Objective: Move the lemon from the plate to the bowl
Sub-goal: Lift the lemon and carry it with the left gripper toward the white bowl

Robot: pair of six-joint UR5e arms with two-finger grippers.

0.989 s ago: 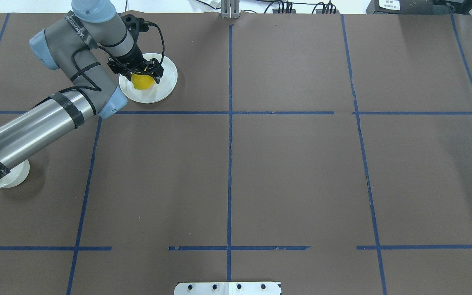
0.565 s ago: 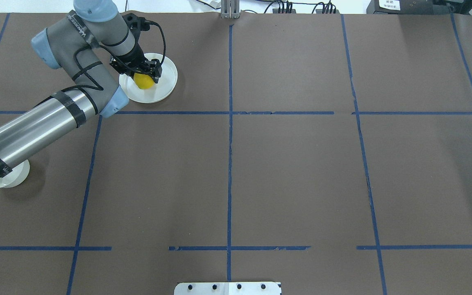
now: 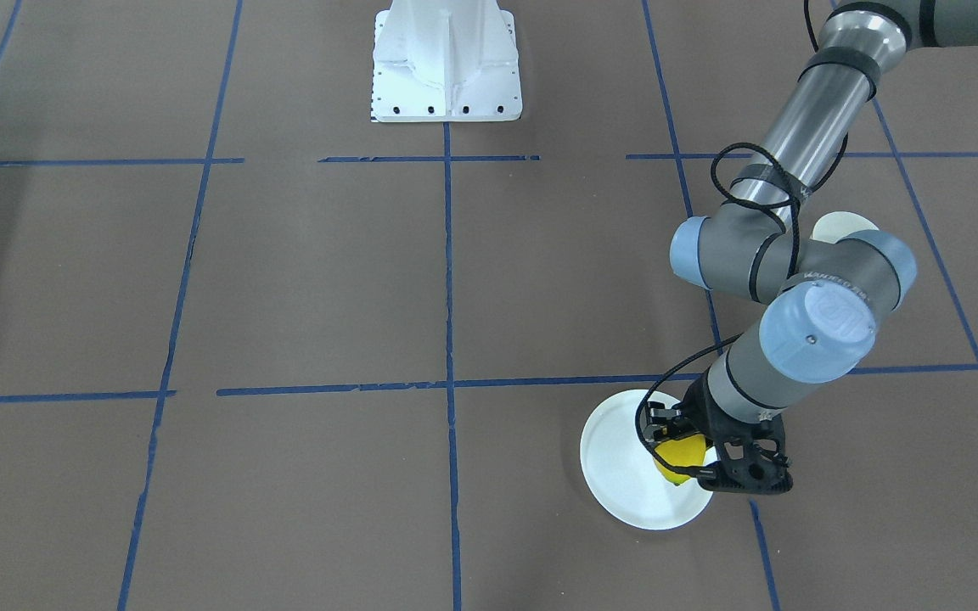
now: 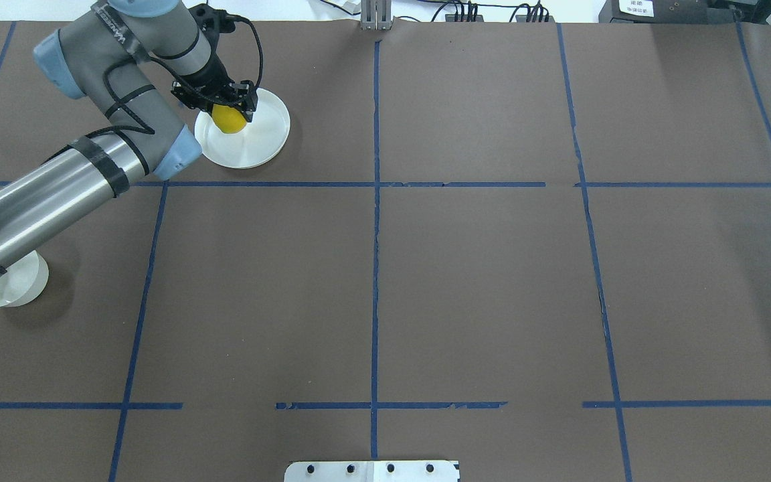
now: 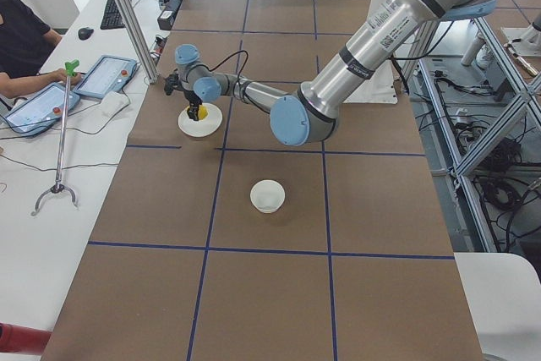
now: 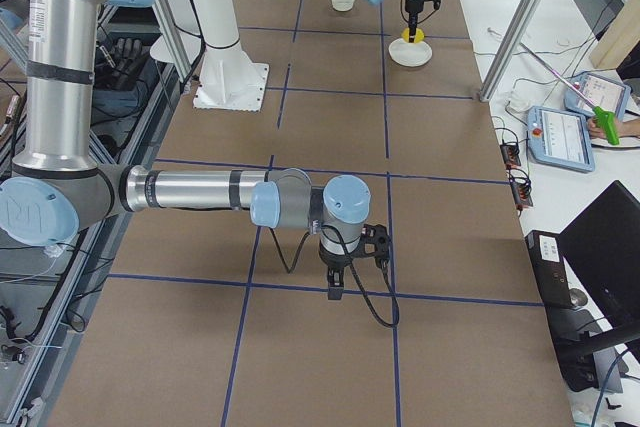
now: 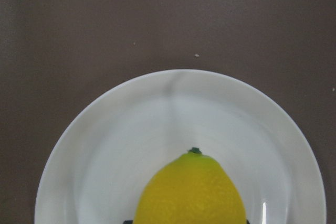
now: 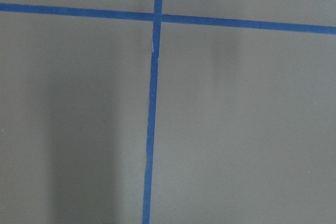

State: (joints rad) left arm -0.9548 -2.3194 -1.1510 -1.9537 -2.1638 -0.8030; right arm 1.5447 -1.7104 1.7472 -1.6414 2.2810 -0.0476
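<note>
The yellow lemon [image 4: 228, 119] sits between the fingers of my left gripper [image 4: 223, 110], which is shut on it and holds it a little above the left part of the white plate [image 4: 262, 137]. The left wrist view shows the lemon [image 7: 191, 192] with its green tip over the plate [image 7: 115, 140] below. The front view shows the lemon [image 3: 677, 454] and the plate [image 3: 621, 462]. The small white bowl [image 4: 7, 284] stands near my base on the left, partly under my left forearm. My right gripper [image 6: 335, 287] hangs over bare table; I cannot tell if it is open.
Blue tape lines divide the brown table cover into squares. The white robot pedestal [image 3: 446, 59] stands at the near middle edge. An operator's side table with tablets [image 5: 101, 78] and a grabber stick [image 5: 61, 124] lies beyond the plate's end.
My left gripper has closed in on the lemon and risen with it, drifting toward the plate's left side. The bowl and plate have not moved.
</note>
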